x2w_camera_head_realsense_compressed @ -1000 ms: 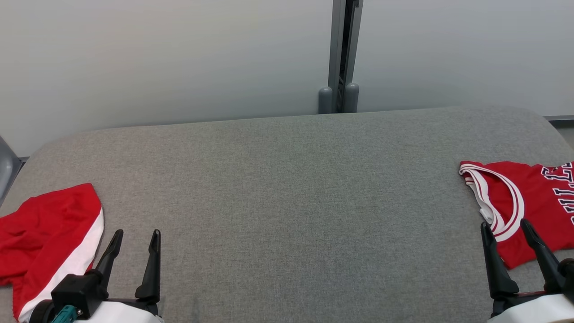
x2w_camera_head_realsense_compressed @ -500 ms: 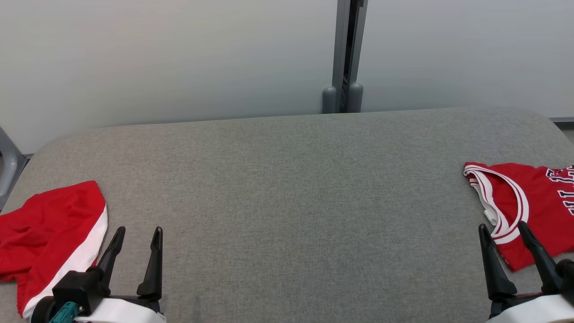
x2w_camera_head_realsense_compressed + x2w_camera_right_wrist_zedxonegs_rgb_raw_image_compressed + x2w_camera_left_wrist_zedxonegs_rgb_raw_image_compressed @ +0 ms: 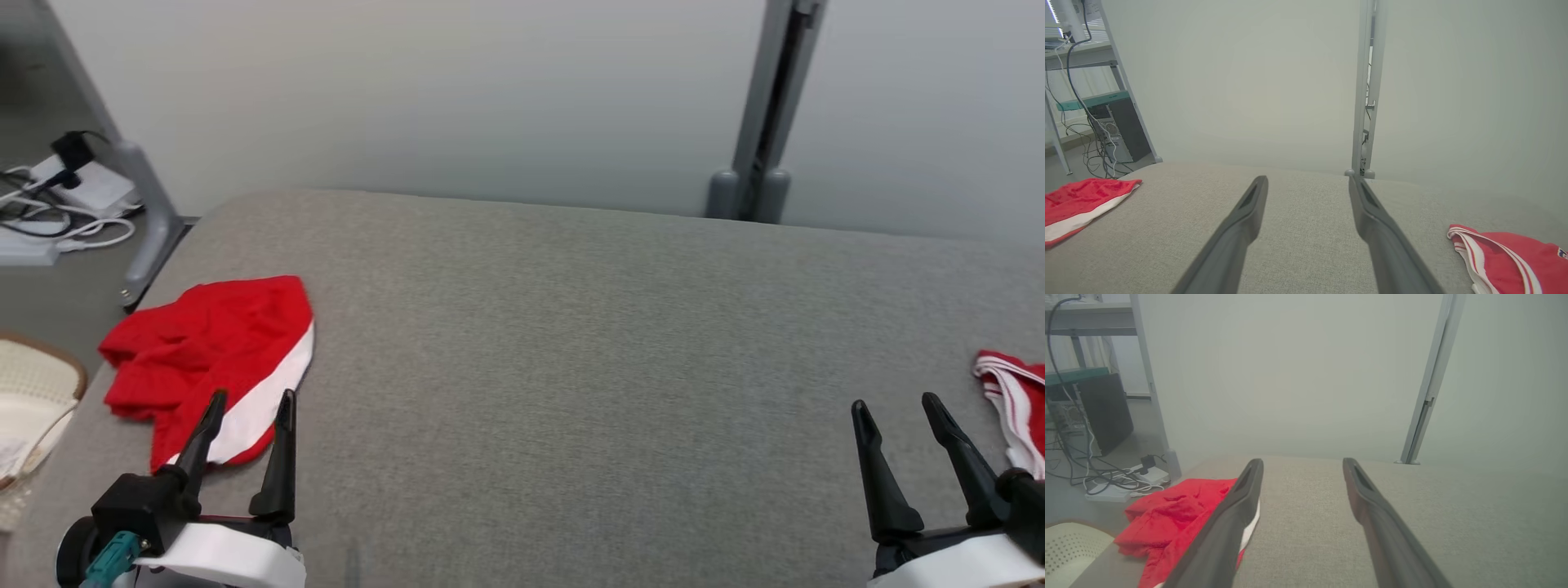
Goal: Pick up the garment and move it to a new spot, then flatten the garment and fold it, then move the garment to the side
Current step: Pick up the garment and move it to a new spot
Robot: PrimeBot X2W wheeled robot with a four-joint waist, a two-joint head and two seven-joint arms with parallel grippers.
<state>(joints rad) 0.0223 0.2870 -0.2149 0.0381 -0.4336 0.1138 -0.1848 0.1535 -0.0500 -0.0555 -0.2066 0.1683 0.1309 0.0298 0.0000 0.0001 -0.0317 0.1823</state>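
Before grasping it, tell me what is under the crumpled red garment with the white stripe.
The crumpled red white-striped garment lies on the grey fabric-covered tabletop near its left edge. Anything beneath its folds is hidden.

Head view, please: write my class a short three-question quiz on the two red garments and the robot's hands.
1. True or false: the left hand grips the red garment with the white band.
2. Where on the grey table does the red jersey lie? A) its middle B) the robot's right end C) atop the other garment
3. Fill in: the right hand is ____ and holds nothing.
Key: 1 false; 2 B; 3 open.
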